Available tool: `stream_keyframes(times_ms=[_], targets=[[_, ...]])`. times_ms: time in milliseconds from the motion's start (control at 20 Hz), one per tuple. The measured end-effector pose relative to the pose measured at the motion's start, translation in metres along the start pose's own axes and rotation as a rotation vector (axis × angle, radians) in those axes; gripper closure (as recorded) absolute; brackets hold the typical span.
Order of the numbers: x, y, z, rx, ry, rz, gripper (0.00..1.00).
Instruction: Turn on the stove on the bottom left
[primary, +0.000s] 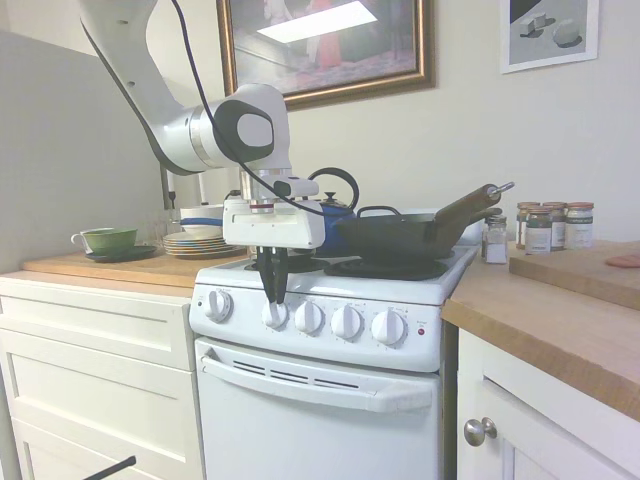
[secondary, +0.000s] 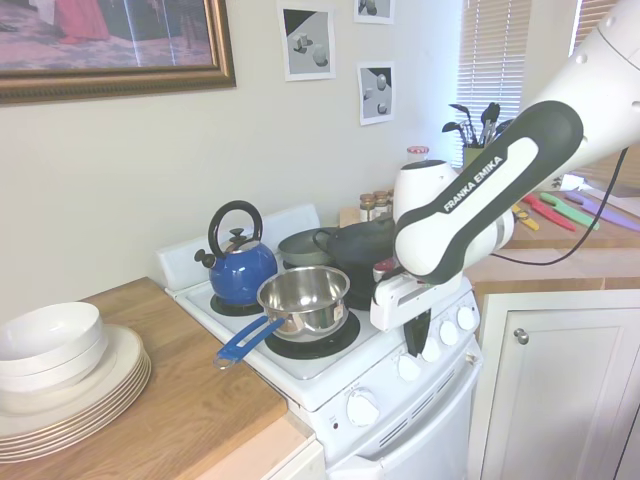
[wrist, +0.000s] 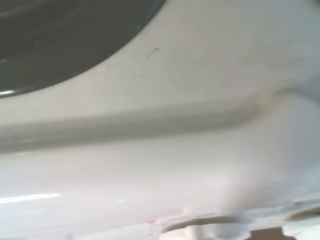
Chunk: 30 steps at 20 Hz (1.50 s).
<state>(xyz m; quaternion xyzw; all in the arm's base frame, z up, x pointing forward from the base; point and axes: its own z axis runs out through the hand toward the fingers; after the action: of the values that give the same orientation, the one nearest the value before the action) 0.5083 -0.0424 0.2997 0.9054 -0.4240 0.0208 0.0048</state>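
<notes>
The white stove (primary: 330, 410) has five round white knobs along its front panel, a small red light (primary: 421, 331) and an oven-door handle (primary: 320, 380). My gripper (primary: 274, 298) points straight down in front of the panel, just above the second knob from the left (primary: 275, 316). Its dark fingers look shut, and the tips are at that knob's top edge. From the other side the gripper (secondary: 415, 348) hangs beside the knobs (secondary: 408, 368). The wrist view is a blur of white stove surface (wrist: 175, 150) with a dark burner (wrist: 60, 40).
On the burners stand a blue kettle (secondary: 240, 268), a steel saucepan with a blue handle (secondary: 303, 298) and a black skillet (primary: 400, 238). Stacked plates and bowls (secondary: 70, 380) and a green cup (primary: 108, 238) sit on the wooden counter. Spice jars (primary: 550, 226) stand on the other side.
</notes>
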Motion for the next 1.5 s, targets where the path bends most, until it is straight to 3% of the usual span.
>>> stream_keyframes(times_ms=[1500], targets=[[-0.013, -0.015, 0.010, -0.005, -0.017, -0.008, 1.00]])
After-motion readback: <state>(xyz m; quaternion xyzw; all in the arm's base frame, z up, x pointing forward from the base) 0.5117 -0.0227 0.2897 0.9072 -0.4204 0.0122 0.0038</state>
